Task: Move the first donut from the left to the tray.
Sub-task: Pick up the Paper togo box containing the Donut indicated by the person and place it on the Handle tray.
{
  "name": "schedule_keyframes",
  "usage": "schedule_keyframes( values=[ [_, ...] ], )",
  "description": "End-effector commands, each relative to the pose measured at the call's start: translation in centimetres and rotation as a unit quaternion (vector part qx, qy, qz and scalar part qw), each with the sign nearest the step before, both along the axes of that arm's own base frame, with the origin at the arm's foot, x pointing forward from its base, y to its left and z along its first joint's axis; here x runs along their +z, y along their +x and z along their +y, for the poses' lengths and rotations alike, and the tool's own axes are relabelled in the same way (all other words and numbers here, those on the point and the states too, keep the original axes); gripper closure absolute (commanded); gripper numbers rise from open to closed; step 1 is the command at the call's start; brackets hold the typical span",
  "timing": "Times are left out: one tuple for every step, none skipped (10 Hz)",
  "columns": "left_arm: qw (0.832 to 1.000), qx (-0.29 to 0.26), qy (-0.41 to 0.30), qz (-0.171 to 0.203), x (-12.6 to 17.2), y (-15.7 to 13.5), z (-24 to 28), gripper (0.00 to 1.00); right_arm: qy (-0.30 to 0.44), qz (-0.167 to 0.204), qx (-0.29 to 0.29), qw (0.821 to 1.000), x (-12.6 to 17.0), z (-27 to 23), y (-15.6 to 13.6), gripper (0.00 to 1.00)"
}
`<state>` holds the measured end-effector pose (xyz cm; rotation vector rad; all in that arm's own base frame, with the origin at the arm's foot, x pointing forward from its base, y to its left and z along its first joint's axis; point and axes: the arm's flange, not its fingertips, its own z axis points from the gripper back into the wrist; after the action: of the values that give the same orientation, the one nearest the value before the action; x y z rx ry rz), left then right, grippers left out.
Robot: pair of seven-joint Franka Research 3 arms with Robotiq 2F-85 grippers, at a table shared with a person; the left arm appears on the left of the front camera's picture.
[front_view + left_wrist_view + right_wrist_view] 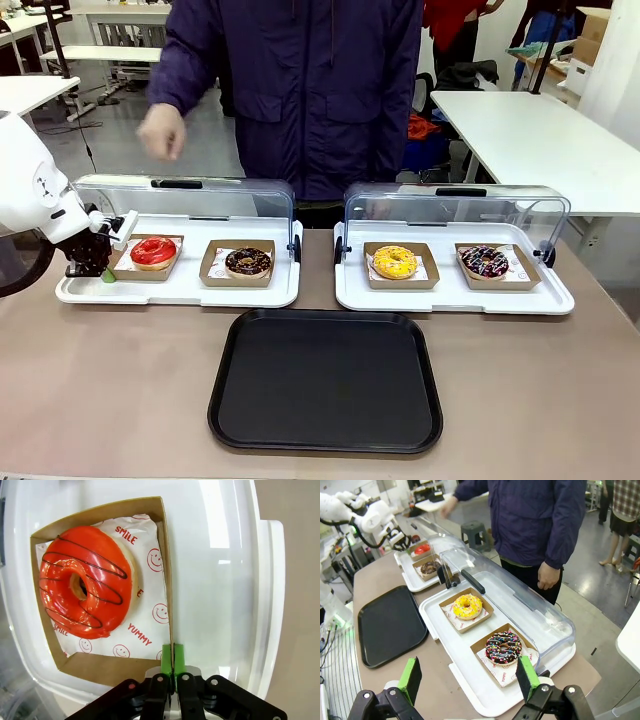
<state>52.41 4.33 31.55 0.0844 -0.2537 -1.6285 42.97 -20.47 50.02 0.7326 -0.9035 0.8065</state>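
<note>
The first donut from the left (153, 251) (85, 595) has red glaze with thin dark stripes. It lies in a square brown cardboard holder (128, 268) (100, 666) on the left white tray. My left gripper (107, 272) (172, 656) is at the holder's left side, its green pads pressed together on the thin cardboard wall near a corner. The black tray (325, 380) (390, 625) lies flat at the table's front middle with nothing on it. In the right wrist view my right gripper (468, 680) hangs open above the table's right end, holding nothing.
A chocolate donut (248, 262) shares the left white tray (180, 293). A yellow donut (395, 262) and a sprinkled dark donut (484, 262) sit on the right white tray (450, 300). Both clear lids stand open at the back. A person stands behind, one hand (160, 130) raised.
</note>
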Motion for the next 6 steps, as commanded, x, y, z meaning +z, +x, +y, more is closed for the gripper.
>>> schedule_keyframes(
  values=[
    [1.0, 0.0, 0.0, 0.0, 0.0, 0.0, 0.0, 0.98, 0.002, -0.004, 0.002, 1.0, 0.2, 0.2, -0.1, 0.0],
    [1.0, 0.004, -0.007, -0.019, 1.5, -1.0, -0.3, 0.98, 0.002, -0.004, 0.002, 1.0, 0.2, 0.2, -0.1, 0.0],
    [0.999, 0.016, -0.012, -0.035, 2.7, -2.0, -0.2, 0.98, 0.002, -0.004, 0.002, 1.0, 0.2, 0.2, -0.1, 0.0],
    [0.998, 0.01, -0.035, -0.046, 3.9, -3.0, -0.4, 0.98, 0.002, -0.004, 0.002, 1.0, 0.2, 0.2, -0.1, 0.0],
    [0.997, -0.009, -0.049, -0.051, 5.2, -4.1, -1.3, 0.98, 0.002, -0.004, 0.002, 1.0, 0.2, 0.2, -0.1, 0.0],
    [0.996, -0.014, -0.047, -0.068, 6.8, -5.7, -2.3, 0.98, 0.002, -0.004, 0.002, 1.0, 0.2, 0.2, -0.1, 0.0]
  ],
)
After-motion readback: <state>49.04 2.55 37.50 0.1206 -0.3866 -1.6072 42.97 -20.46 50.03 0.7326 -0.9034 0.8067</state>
